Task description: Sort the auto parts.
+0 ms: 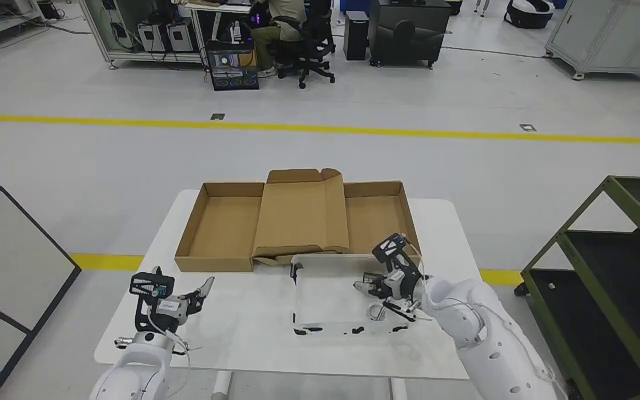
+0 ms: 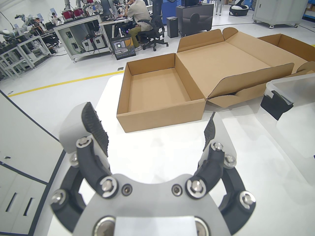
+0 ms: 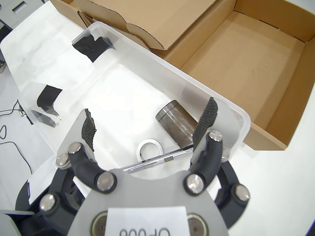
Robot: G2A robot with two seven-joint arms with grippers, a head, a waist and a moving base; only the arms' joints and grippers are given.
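Observation:
A clear plastic bin [image 3: 152,57] [image 1: 300,300] sits on the white table in front of an open cardboard box [image 1: 225,235] [image 3: 246,62] [image 2: 152,92]. Inside the bin lie a dark metal cylinder [image 3: 176,122], a silver ring [image 3: 149,150] and a thin metal rod [image 3: 157,161]. My right gripper [image 3: 150,117] [image 1: 378,285] hangs open just above these parts, at the bin's right end. My left gripper [image 2: 152,126] [image 1: 190,298] is open and empty over the table's left part, short of the box's left compartment.
The box has two empty side compartments and a folded lid [image 1: 300,210] in the middle. Black tape patches [image 3: 92,46] mark the bin's corners. A thin cable [image 3: 14,133] shows past the table's edge. A green rack [image 1: 590,270] stands to the right of the table.

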